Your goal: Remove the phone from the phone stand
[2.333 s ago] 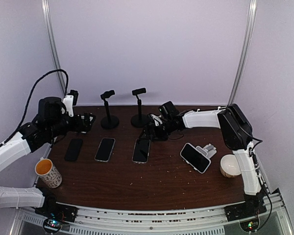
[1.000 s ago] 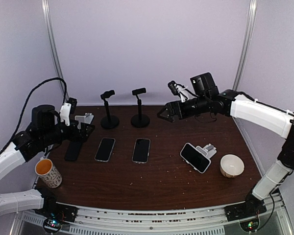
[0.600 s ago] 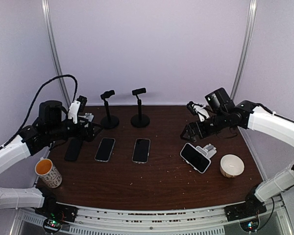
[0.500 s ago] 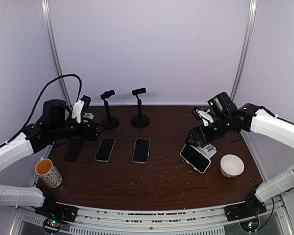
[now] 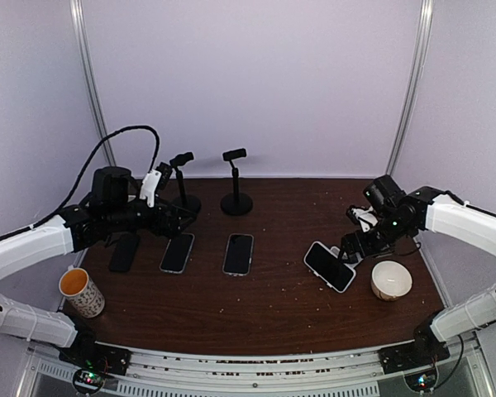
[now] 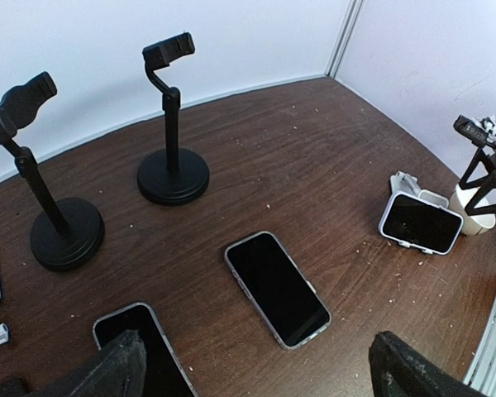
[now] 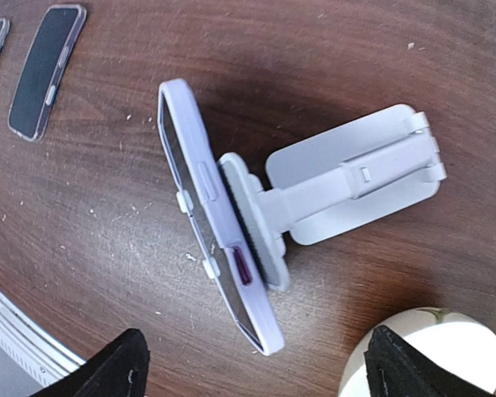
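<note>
Nearest, by the worktop's right edge, a white bowl (image 5: 389,279) sits just beside the phone (image 7: 211,248). The phone leans tilted on a white folding stand (image 7: 355,186), seated against its round pad. The right pincer (image 7: 256,374) hovers above it, fingers spread wide and grasping nothing. Further left, the left pincer (image 6: 256,376), likewise released and empty, hangs over three flat phones (image 5: 177,252). Two black pole stands (image 5: 236,184) stand by the far edge. How the pad holds the phone is unclear, perhaps by a magnet. If so, a lift could haul the light stand along. A skewed pinch on the slim rim could slip and drop the phone, and a wide approach might clip the bowl.
</note>
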`<state>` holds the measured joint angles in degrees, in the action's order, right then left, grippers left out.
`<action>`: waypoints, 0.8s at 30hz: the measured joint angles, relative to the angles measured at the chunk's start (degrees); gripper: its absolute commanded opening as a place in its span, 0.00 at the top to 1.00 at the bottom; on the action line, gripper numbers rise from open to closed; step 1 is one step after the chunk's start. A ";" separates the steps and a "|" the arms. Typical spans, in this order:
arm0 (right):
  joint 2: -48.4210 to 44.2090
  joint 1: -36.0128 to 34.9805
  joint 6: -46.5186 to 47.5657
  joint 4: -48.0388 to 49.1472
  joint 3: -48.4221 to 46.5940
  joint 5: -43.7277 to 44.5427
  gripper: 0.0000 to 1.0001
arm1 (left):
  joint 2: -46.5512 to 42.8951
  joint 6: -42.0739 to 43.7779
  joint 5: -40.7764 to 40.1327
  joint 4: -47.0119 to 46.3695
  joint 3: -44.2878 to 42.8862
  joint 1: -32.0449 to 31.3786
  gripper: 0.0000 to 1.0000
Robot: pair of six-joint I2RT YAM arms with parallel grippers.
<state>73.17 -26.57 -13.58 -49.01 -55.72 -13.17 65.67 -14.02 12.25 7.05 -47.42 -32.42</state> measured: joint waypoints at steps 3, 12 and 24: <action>1.68 0.00 0.20 1.01 0.68 -1.77 0.13 | 0.44 0.00 0.20 -0.46 -0.15 -0.04 0.02; 6.01 0.63 1.27 3.43 3.37 -5.66 0.33 | 1.01 0.02 0.20 -1.38 -0.15 -0.04 0.02; 5.29 0.68 1.66 3.48 3.98 -9.57 0.60 | 3.32 0.04 0.17 -1.49 -0.17 -0.04 0.02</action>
<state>78.46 -25.89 -11.92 -45.54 -51.75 -22.74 68.99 -13.98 12.43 5.56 -47.59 -32.47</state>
